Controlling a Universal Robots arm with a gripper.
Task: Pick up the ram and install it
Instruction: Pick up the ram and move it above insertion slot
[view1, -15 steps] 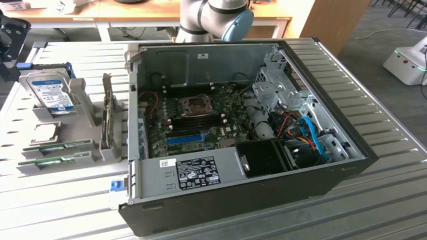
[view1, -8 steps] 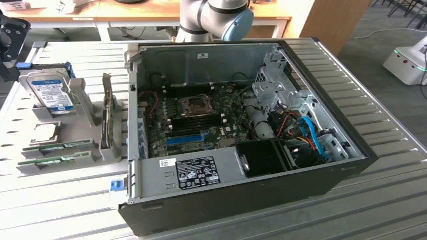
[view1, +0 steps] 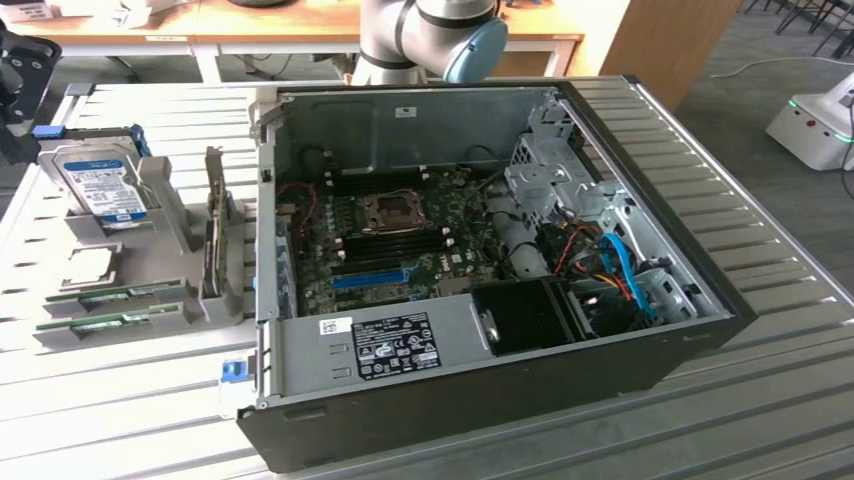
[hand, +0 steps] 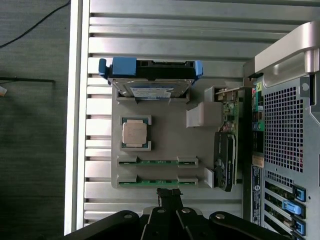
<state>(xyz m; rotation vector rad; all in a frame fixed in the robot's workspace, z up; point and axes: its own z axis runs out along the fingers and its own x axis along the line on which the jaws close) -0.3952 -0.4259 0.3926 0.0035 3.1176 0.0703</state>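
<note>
Two green ram sticks lie side by side in a grey holder (hand: 165, 122), one (hand: 157, 161) farther from my gripper and one (hand: 157, 182) closer to it. In the exterior view the same sticks (view1: 114, 296) (view1: 107, 322) sit at the holder's front, on that view's left. My gripper (hand: 168, 193) hovers above the holder's edge, just beyond the nearer stick. It is shut and holds nothing. In the exterior view the gripper (view1: 16, 140) is a dark shape at the left edge. The motherboard's black memory slots (view1: 387, 240) lie inside the open computer case (view1: 641, 330).
The holder also carries a blue-framed hard drive (hand: 152, 75), a CPU (hand: 135, 133) and a dark upright expansion card (hand: 225, 155). A blue motherboard slot (view1: 367, 277) sits near the case's front. The ribbed metal table (view1: 134, 420) surrounds everything.
</note>
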